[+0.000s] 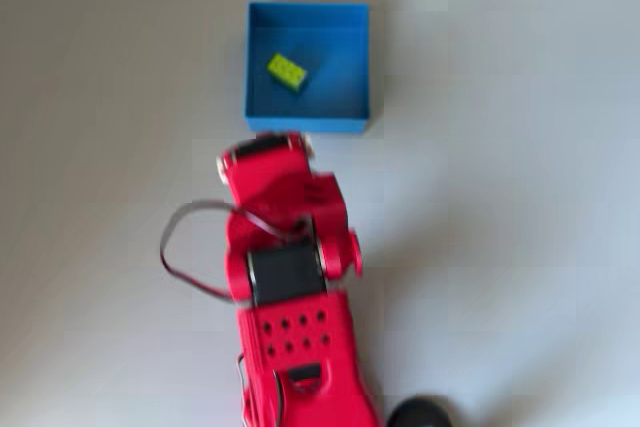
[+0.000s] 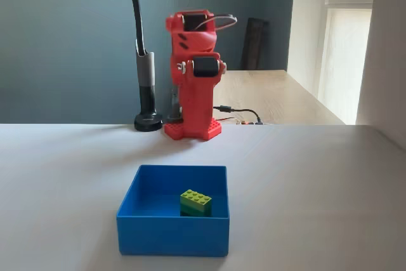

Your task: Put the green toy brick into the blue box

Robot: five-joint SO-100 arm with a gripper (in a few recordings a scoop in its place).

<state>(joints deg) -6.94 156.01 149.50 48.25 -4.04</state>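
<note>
In the fixed view, nearest the camera, the blue box sits on the pale desk. The green toy brick lies flat on the box floor, studs up, right of centre and clear of every wall. The overhead view shows the same brick slightly skewed to the box sides, resting in the left half of the box.

Farther back, the red arm reaches out from its base, its end close to the box. Its tool is hard to make out in both pictures, but the fingers are pressed together; nothing is seen pinched in them.

Judging from how things lie, the placing is done and what remains is parking the arm. To do that well, fold the arm and keep it clear of the box so no wall gets nudged and the brick stays put.

The fixed view gives what the overhead cannot: the height of the box walls, the brick's darker side face, a black lamp stand left of the arm, and a wooden table behind. The overhead view gives the true gap between the arm and the box, plus the looped black cable on the arm's left.
</note>
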